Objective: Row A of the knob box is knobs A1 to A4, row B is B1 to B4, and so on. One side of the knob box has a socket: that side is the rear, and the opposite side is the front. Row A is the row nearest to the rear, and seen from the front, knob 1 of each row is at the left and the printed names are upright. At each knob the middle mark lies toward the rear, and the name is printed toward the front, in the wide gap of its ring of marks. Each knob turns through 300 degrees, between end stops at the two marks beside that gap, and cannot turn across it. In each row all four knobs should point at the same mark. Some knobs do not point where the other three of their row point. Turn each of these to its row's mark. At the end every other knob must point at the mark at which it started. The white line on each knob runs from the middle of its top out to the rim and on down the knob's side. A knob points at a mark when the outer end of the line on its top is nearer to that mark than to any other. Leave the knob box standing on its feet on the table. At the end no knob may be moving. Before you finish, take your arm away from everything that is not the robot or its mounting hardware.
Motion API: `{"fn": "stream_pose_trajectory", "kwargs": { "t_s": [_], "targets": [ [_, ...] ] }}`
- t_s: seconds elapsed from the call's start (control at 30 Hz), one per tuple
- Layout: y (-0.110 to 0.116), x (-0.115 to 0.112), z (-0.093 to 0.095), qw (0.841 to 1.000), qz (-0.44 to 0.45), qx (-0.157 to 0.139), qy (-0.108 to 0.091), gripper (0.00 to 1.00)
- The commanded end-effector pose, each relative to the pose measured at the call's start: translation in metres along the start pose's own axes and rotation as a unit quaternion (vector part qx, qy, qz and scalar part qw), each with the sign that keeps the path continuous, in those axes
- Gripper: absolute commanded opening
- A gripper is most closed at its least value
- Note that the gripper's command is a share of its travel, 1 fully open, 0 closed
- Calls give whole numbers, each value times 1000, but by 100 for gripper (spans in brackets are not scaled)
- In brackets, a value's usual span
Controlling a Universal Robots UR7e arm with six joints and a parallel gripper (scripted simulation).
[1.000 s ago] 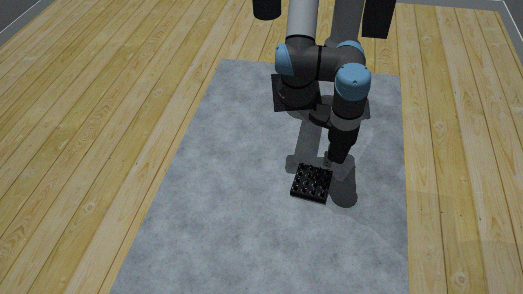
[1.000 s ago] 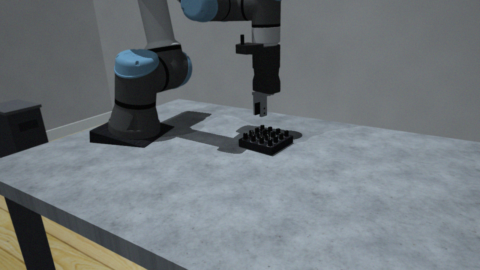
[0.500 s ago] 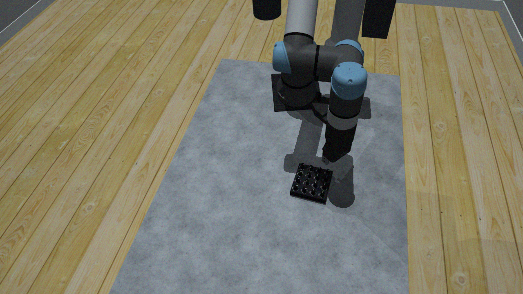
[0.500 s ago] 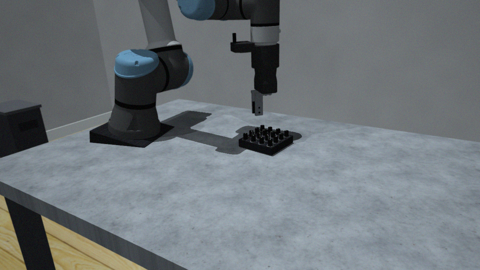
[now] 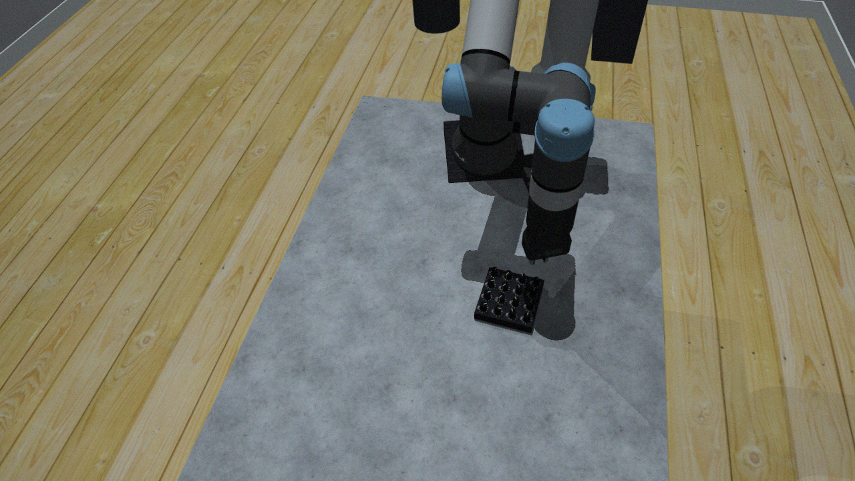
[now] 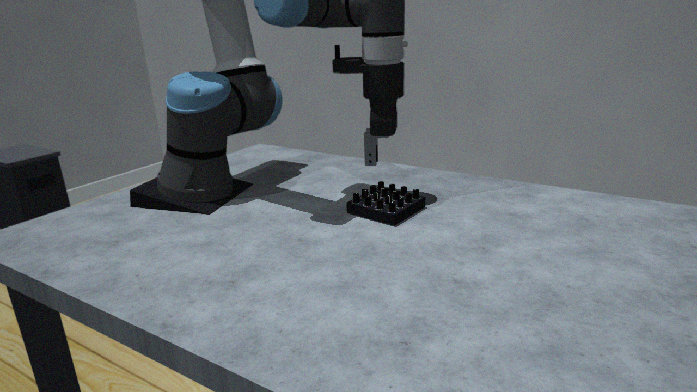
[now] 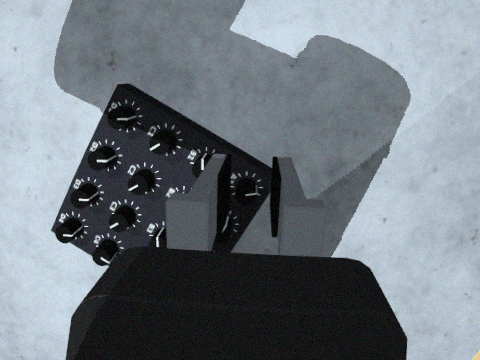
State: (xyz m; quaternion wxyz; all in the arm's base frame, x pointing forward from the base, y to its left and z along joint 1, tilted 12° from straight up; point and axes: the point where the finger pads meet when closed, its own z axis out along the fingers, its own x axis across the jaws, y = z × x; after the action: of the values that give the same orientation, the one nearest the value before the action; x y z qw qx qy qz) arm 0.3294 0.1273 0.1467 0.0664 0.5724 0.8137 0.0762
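The black knob box (image 5: 509, 300) (image 6: 386, 204) (image 7: 131, 149) stands flat on the grey table, its rows of small black knobs each marked with a white line. In the wrist view it lies turned at an angle, and the fingers hide some of its knobs. My gripper (image 5: 541, 260) (image 6: 371, 158) (image 7: 250, 180) hangs well above the box's corner on the arm's side. Its fingers are partly apart with nothing between them. One knob (image 7: 246, 190) shows far below through the gap.
The arm's base (image 5: 484, 149) (image 6: 195, 146) stands on a dark plate behind the box. A dark cabinet (image 6: 29, 180) stands off the table at the left. The table's front edge (image 6: 121, 326) drops to a wooden floor.
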Motion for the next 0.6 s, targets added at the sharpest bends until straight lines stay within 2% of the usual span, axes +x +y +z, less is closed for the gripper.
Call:
{"fn": "stream_pose_trajectory", "kwargs": {
  "t_s": [0.0, 0.23, 0.53, 0.57],
  "targets": [
    [0, 1, -1, 998, 61, 1, -3, 46],
    [0, 3, -3, 985, 175, 0, -3, 46],
    [2, 4, -5, 948, 319, 0, -3, 46],
    [2, 4, -5, 948, 319, 0, -3, 46]
  ]
}}
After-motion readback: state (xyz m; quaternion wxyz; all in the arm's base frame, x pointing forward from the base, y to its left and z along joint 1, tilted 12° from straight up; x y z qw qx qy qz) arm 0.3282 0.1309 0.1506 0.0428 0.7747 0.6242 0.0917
